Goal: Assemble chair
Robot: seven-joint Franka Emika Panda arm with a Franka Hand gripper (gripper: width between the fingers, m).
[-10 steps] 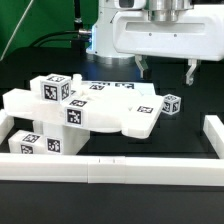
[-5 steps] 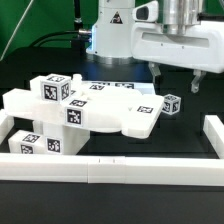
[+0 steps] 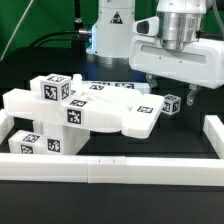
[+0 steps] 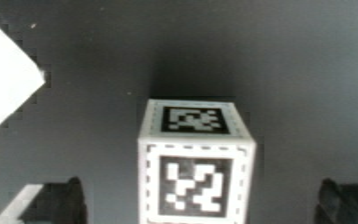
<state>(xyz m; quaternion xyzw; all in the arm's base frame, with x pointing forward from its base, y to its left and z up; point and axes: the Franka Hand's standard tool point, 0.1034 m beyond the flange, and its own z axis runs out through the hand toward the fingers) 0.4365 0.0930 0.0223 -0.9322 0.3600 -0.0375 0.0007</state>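
The robot is going for one more piece of the chair. Most of the chair [image 3: 85, 110] sits at the left and middle of the exterior view: flat white panels and blocks with black-and-white tags, piled together on the black bench [image 3: 180, 150]. One small cube [image 3: 173, 103] stands alone at the middle right, just past the edge of the big flat panel [image 3: 125, 115].

The claw [image 3: 182, 92] hangs at the upper right of that view, right above the small cube. Its jaws are spread wide and hold nothing. In the wrist view the cube [image 4: 201, 165] sits in the lower middle, with one dark finger [image 4: 44, 203] low at each side of it, not touching.

I think the step is picking up this cube. Next the claw needs to go straight down, keep the cube in the middle, and then squeeze its sides.
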